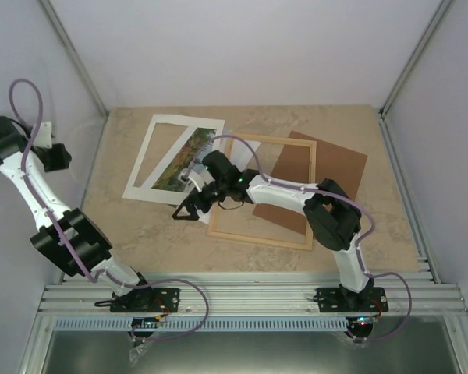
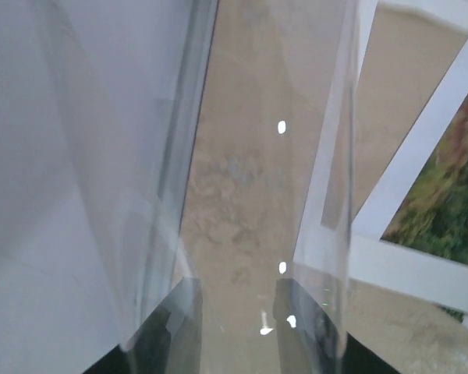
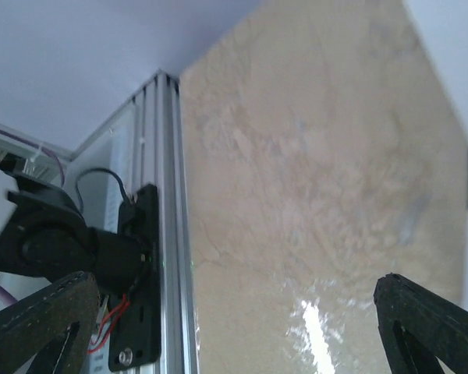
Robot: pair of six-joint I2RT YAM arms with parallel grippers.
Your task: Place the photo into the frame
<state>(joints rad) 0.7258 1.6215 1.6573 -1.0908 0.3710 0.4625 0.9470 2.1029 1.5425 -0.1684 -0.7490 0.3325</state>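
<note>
The photo [image 1: 179, 161], a print of green trees, lies under the white mat [image 1: 150, 173] at the back left, with its right end hidden under my right wrist. It also shows in the left wrist view as the photo [image 2: 441, 210], seen through the mat [image 2: 421, 136]. The light wooden frame [image 1: 259, 238] lies flat mid-table. My right gripper [image 1: 189, 209] [image 3: 234, 335] is wide open over bare table just left of the frame, holding nothing. By the left wall, my left gripper [image 1: 57, 156] [image 2: 234, 300] is raised and letting go of a bowed clear plastic sheet [image 2: 327, 195].
A brown backing panel [image 1: 337, 165] lies partly under the frame's right side. Enclosure walls stand close on the left, back and right. An aluminium rail [image 1: 249, 296] [image 3: 168, 234] with both arm bases runs along the near edge.
</note>
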